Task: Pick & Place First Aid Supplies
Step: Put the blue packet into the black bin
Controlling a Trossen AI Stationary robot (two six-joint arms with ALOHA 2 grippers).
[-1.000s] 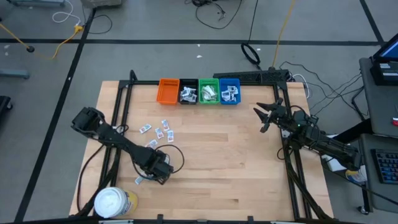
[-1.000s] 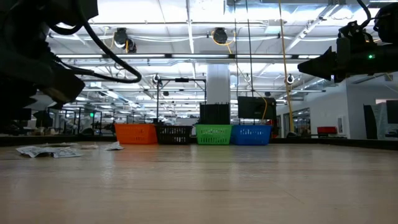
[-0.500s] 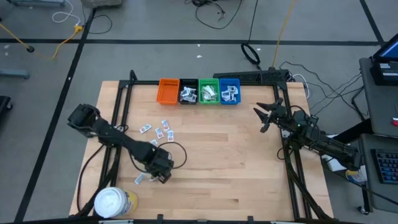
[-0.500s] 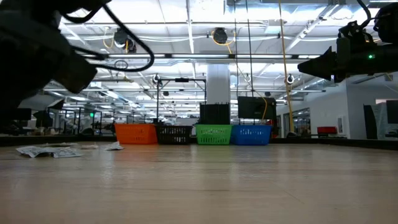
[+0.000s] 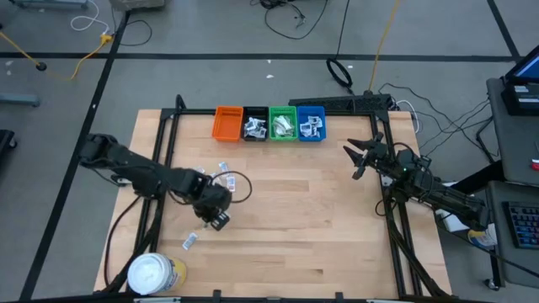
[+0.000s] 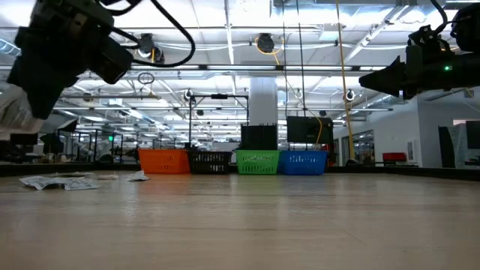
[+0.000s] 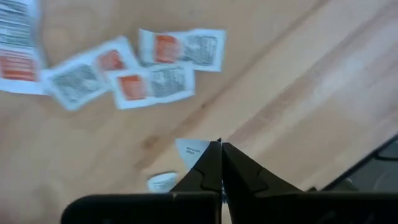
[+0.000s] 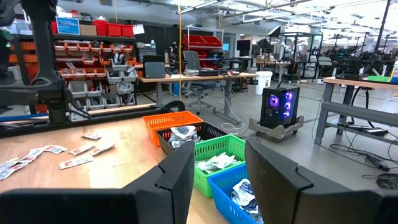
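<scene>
Small white printed packets [image 5: 221,177] lie scattered on the wooden table's left half, and show in the left wrist view as orange-marked sachets [image 7: 149,81]. One more packet [image 5: 189,241] lies alone near the front. My left gripper [image 5: 216,222] hangs above the table between them, shut on a small white packet [image 7: 193,151]. My right gripper [image 5: 358,157] waits open and level at the table's right edge, well above the board. My left gripper pinches the white packet by one edge [image 7: 206,155] between its two fingertips [image 7: 214,163]. The fingers come steeply from above. The packet sticks out to one side of the tips and is lifted clear of the table.
Four bins stand in a row at the far edge: orange [image 5: 227,123], black [image 5: 254,124], green [image 5: 282,124] and blue [image 5: 311,124], the last three holding packets. A white-lidded yellow tub [image 5: 154,273] stands at the near left corner. Bare wood lies between the arms.
My left gripper has shut near the front left of the table, then risen and swung a little toward the far edge and the scattered packets, with a white packet between its tips. The lone packet near the front has stayed on the table.
</scene>
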